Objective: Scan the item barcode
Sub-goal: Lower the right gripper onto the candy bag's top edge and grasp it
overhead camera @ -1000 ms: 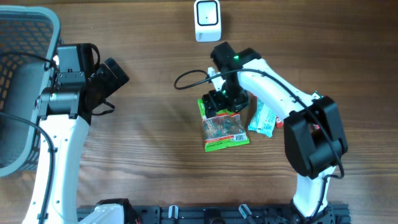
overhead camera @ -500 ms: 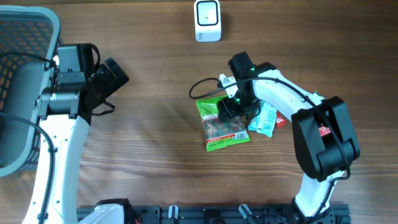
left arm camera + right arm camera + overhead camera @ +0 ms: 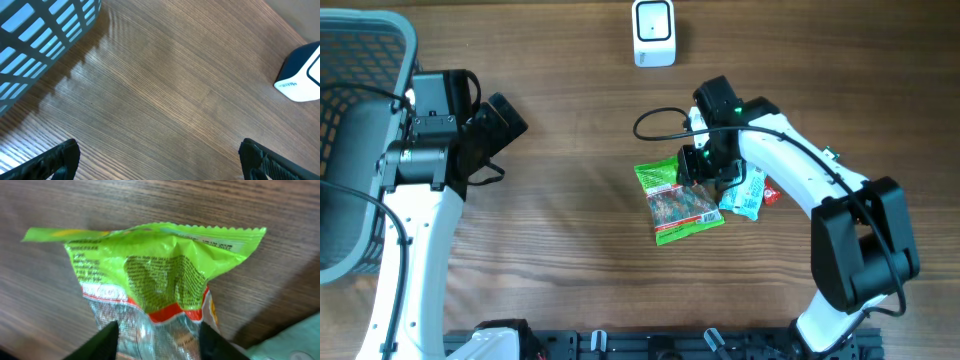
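Observation:
A green snack bag (image 3: 680, 203) with a clear window lies flat mid-table, a barcode label (image 3: 706, 217) at its near right corner. My right gripper (image 3: 706, 170) is down on the bag's far end. In the right wrist view the bag (image 3: 160, 265) bulges up between the two fingers, and the gripper (image 3: 159, 342) is still closing on it. The white scanner (image 3: 653, 32) stands at the table's far edge, also seen in the left wrist view as the scanner (image 3: 301, 75). My left gripper (image 3: 160, 160) hangs open over bare wood at the left (image 3: 505, 120).
A teal packet (image 3: 745, 192) and a small red item (image 3: 769, 196) lie just right of the bag. A blue-grey wire basket (image 3: 350, 150) fills the left edge, its wall (image 3: 45, 30) close to my left gripper. The right arm's black cable (image 3: 655, 125) loops above the bag.
My right gripper has slid right along the bag's far end and partly closed on it. The bag has turned slightly and shifted. The left arm has not moved.

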{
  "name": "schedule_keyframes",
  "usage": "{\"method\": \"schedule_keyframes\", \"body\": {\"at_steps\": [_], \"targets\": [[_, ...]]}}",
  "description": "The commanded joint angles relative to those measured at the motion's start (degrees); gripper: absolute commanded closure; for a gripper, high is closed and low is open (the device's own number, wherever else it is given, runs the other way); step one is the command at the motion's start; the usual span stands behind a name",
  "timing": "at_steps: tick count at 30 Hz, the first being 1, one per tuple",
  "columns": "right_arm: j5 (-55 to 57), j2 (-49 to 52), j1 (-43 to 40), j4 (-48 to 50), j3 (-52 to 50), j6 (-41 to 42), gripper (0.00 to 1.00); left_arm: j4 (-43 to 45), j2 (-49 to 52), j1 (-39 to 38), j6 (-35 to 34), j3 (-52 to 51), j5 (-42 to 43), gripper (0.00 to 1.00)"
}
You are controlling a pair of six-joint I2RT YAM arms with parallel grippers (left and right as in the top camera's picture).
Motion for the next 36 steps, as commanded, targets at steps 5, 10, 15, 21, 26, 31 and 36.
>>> {"method": "schedule_keyframes", "body": {"at_steps": [5, 10, 15, 21, 26, 31, 36], "targets": [[8.85, -0.57, 0.39, -0.33, -2.08, 0.83, 0.81, 0.11, 0.33, 0.26, 0.44, 0.52, -1.07, 0.00], [2.43, -0.57, -1.36, 0.42, -2.10, -2.03, 0.96, 0.11, 0.33, 0.26, 0.44, 0.52, -1.07, 0.00], [-1.40, -1.16, -1.55, -0.44, -2.10, -7.30, 0.96, 0.11, 0.33, 0.26, 0.44, 0.52, -1.07, 0.00], [-0.66, -6.49, -1.79, 0.85, -2.08, -15.56, 0.69, 0.11, 0.33, 0.26, 0.44, 0.52, -1.07, 0.00], [5.01, -6.32, -1.79, 2.91, -2.10, -17.64, 0.53, 0.11, 0.33, 0.26, 0.44, 0.52, -1.07, 0.00], [10.75, -4.24, -1.79, 6.01, -2.32, -20.04, 0.63, 0.11, 0.33, 0.26, 0.44, 0.52, -1.07, 0.00], [7.93, 1.92, -1.77, 9.18, -2.32, -19.56, 0.30, 0.11, 0.33, 0.26, 0.44, 0.52, -1.07, 0.00]]}}
